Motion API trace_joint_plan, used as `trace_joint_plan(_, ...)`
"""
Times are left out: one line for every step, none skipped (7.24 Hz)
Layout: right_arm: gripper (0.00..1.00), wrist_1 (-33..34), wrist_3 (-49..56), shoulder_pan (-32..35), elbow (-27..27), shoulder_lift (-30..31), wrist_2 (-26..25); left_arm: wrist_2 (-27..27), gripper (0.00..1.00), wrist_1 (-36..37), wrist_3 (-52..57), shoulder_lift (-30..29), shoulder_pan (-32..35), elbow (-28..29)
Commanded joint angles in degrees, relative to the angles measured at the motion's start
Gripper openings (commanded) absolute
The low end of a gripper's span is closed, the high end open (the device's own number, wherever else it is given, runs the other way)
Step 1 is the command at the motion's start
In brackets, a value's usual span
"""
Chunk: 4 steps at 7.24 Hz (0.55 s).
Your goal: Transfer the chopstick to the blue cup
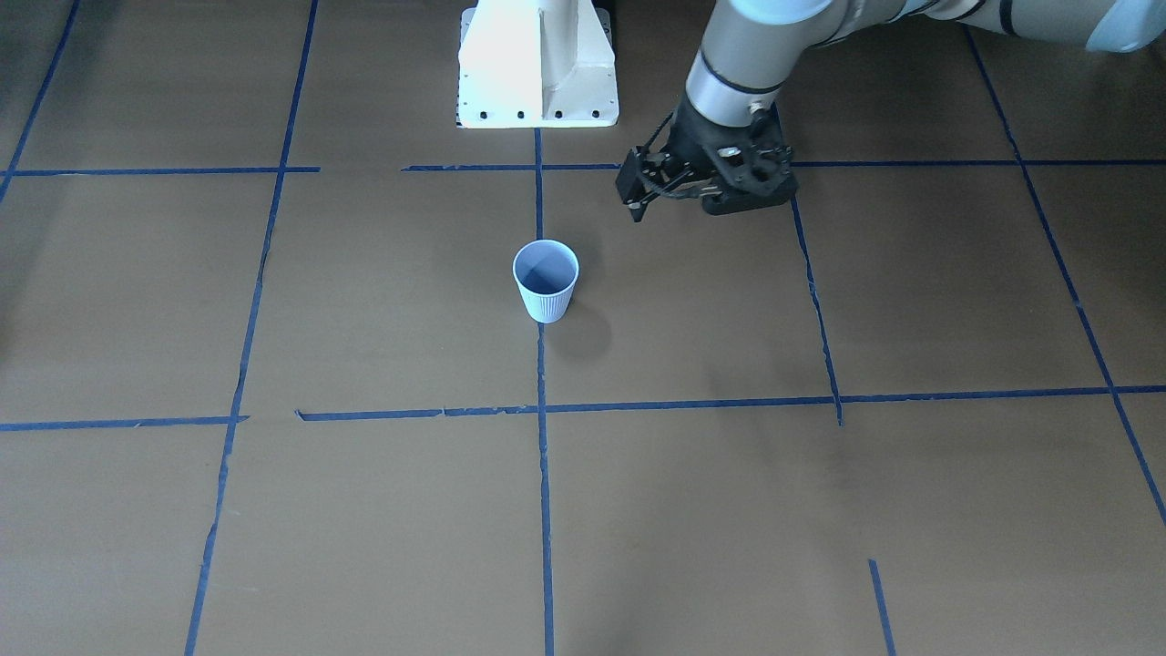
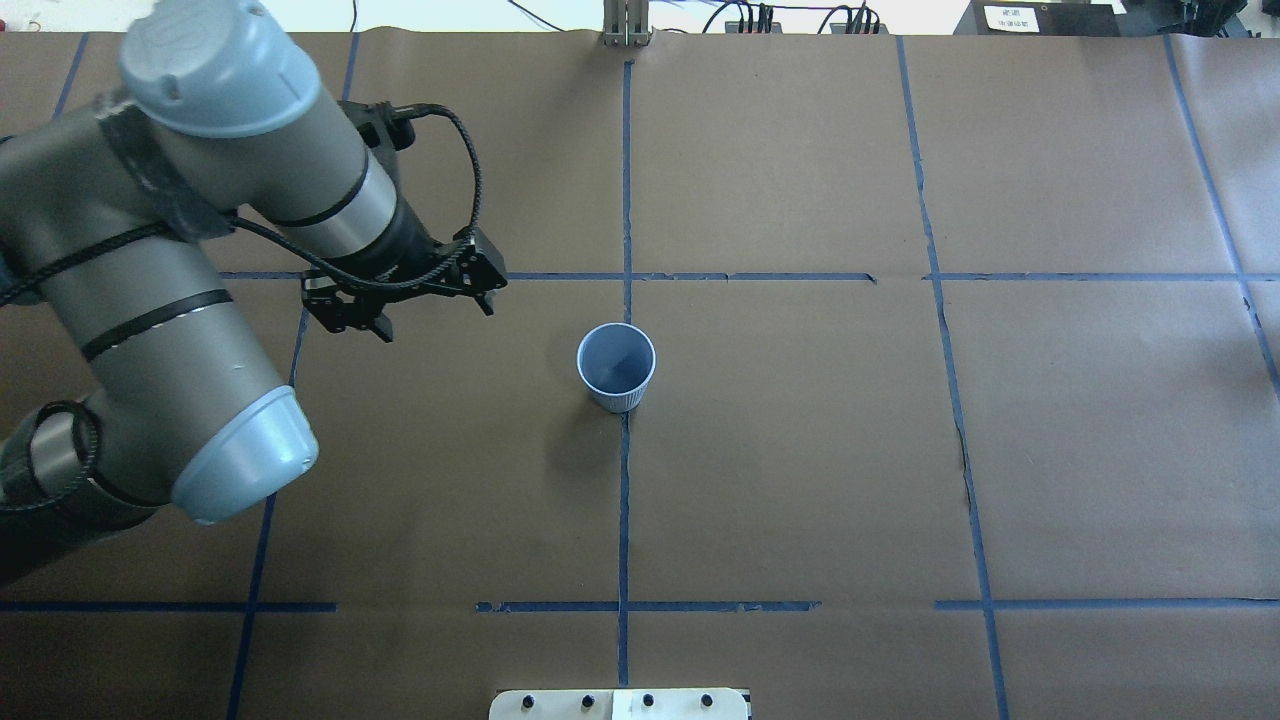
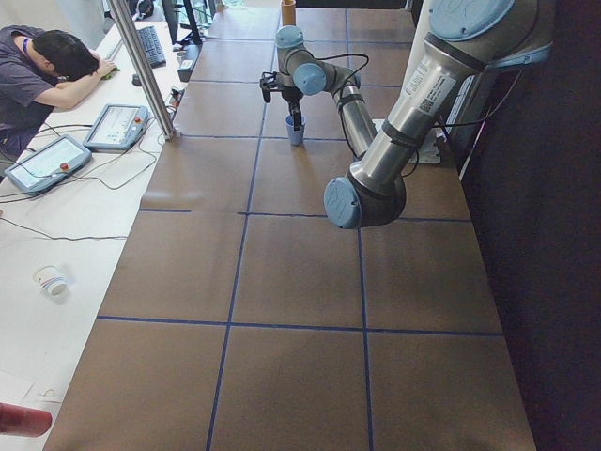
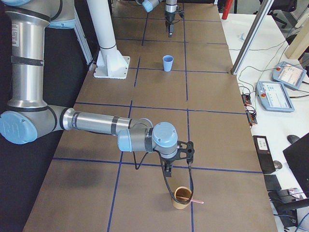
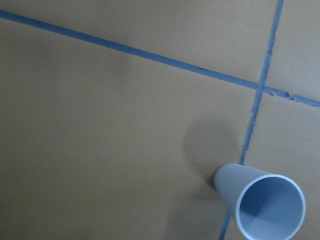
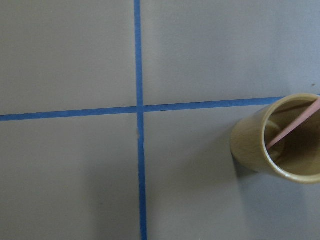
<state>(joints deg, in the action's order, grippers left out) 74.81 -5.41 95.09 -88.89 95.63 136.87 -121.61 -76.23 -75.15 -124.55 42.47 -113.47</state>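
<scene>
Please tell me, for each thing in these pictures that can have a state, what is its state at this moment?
blue cup: upright, empty.
chopstick: leaning inside the tan cup, not gripped.
tan cup: upright, holds the chopstick.
left gripper: open, empty, apart from the blue cup.
right gripper: above the table near the tan cup; open.
</scene>
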Motion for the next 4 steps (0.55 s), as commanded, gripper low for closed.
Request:
trace_joint_plan(1.0,-8.18,-0.13,1.5,9.66,-4.54,-3.34,-0.47,1.0,1.17,1.06,6.4,3.05,-6.22)
trace_joint_plan(1.0,-8.19,-0.47,2.63,13.62,-8.4,-3.88,-0.47,1.0,2.13,1.15,7.56,4.45,-7.98)
trace_joint_plan(1.0,-8.19,-0.91,3.25,16.88,-10.88,-4.06,-0.47,1.0,4.31,1.5,7.57,4.47,-9.39)
trace_joint_plan(1.0,-8.19,-1.96,3.26,17.69,-11.33,-4.15,-0.47,1.0,6.51,3.15,7.65,4.47,-10.8)
